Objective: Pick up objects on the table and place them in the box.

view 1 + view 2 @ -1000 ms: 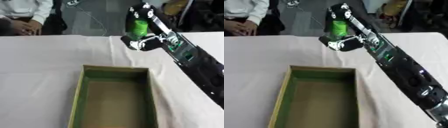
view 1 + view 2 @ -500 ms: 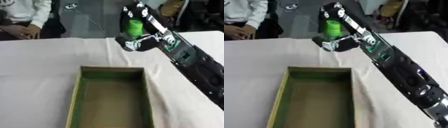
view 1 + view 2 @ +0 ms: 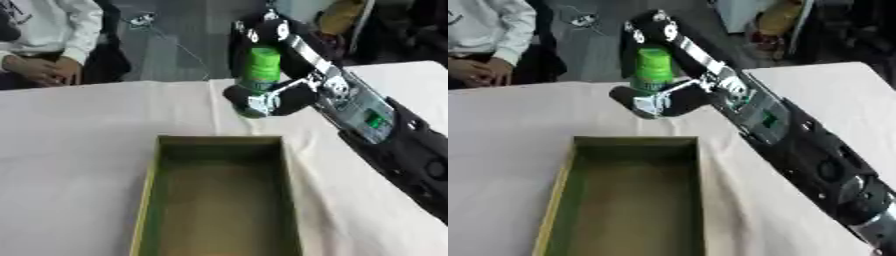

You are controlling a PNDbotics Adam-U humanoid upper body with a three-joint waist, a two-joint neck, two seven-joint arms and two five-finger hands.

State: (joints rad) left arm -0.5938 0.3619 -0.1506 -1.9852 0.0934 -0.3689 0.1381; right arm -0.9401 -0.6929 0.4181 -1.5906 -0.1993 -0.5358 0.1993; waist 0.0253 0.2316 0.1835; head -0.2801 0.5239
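Note:
A green bottle-shaped object (image 3: 259,70) is held upright in the air, with my right hand (image 3: 278,97) curled round it, fingers behind and thumb across the front. The hand and its load hang above the table just past the far end of the open box (image 3: 149,205), which has green inner walls and a brownish floor with nothing in it. My right arm (image 3: 789,135) runs in from the lower right. My left hand shows in neither view.
A white cloth covers the table (image 3: 79,150). A seated person in a white top (image 3: 44,35) is at the far left edge, hands in lap. Dark clutter and a yellow item stand beyond the table at the back right.
My right hand has carried the green object leftward and slightly higher, toward the box's far end.

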